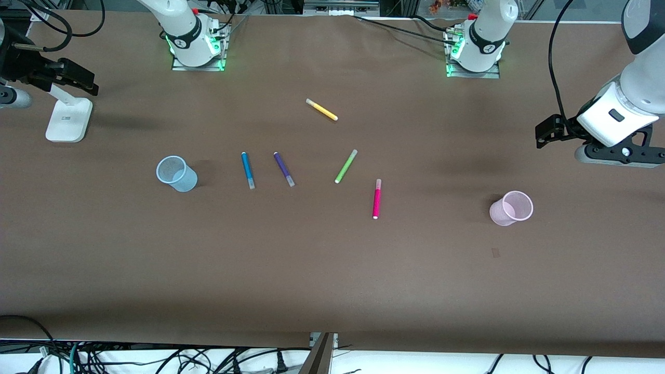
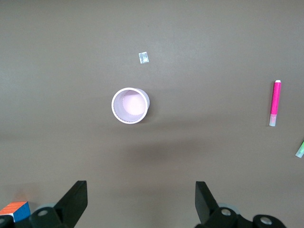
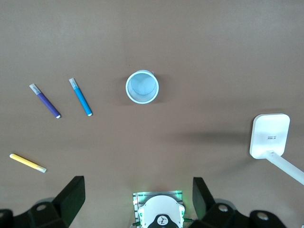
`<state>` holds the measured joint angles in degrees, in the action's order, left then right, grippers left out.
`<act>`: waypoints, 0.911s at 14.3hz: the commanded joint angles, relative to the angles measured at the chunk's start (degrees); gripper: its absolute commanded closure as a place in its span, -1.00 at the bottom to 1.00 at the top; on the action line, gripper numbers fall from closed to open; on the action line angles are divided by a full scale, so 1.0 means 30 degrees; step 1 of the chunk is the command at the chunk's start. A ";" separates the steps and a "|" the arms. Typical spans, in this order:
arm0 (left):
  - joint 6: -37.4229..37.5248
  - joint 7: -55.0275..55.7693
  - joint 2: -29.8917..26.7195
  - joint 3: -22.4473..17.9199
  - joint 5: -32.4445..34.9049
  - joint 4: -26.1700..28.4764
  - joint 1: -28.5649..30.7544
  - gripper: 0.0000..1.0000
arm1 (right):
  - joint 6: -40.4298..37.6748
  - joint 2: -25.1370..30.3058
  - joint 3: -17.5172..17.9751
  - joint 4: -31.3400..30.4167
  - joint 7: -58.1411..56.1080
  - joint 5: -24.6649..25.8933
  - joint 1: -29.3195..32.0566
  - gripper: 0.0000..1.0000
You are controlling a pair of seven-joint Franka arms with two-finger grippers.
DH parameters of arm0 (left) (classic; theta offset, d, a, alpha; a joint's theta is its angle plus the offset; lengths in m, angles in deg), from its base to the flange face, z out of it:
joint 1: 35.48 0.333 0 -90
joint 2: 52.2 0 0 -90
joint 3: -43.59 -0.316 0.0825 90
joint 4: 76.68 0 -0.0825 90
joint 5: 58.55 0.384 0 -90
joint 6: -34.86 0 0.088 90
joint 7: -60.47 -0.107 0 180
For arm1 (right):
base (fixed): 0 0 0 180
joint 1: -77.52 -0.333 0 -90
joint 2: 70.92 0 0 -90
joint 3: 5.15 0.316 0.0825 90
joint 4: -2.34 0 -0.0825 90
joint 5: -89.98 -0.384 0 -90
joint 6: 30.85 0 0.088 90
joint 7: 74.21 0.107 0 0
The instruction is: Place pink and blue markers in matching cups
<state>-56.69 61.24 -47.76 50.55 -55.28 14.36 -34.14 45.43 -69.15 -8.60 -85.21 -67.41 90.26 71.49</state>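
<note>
The blue marker point(image 1: 248, 170) lies flat beside the pale blue cup point(image 1: 176, 173), which stands upright toward the right arm's end of the table. Both show in the right wrist view, marker point(image 3: 80, 97) and cup point(image 3: 142, 87). The pink marker point(image 1: 376, 199) lies flat mid-table. The pale pink cup point(image 1: 511, 208) stands upright toward the left arm's end. The left wrist view shows this cup point(image 2: 130, 105) and the pink marker point(image 2: 275, 103). My left gripper point(image 1: 618, 154) point(image 2: 141, 190) is open and empty, high above the table near the pink cup. My right gripper point(image 1: 13, 97) point(image 3: 137, 185) is open and empty, high at the right arm's end.
A purple pen point(image 1: 283, 169) lies beside the blue marker. A lime green pen point(image 1: 345, 166) lies beside the pink marker, and a yellow pen point(image 1: 321, 109) lies nearer the bases. A white stand point(image 1: 68, 119) is under the right gripper. A small scrap point(image 1: 495, 253) lies near the pink cup.
</note>
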 commanded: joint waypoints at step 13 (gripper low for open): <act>-0.0038 0.0036 -0.0046 0.0053 -0.0385 0.0005 0.0169 -1.00 | 0.0205 -0.1230 0.0212 0.0382 0.0134 -0.0209 0.0049 -1.00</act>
<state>-56.69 61.25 -47.76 50.55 -55.28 14.37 -34.11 45.71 -70.15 -8.59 -85.21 -67.41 90.21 71.53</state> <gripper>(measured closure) 0.000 0.000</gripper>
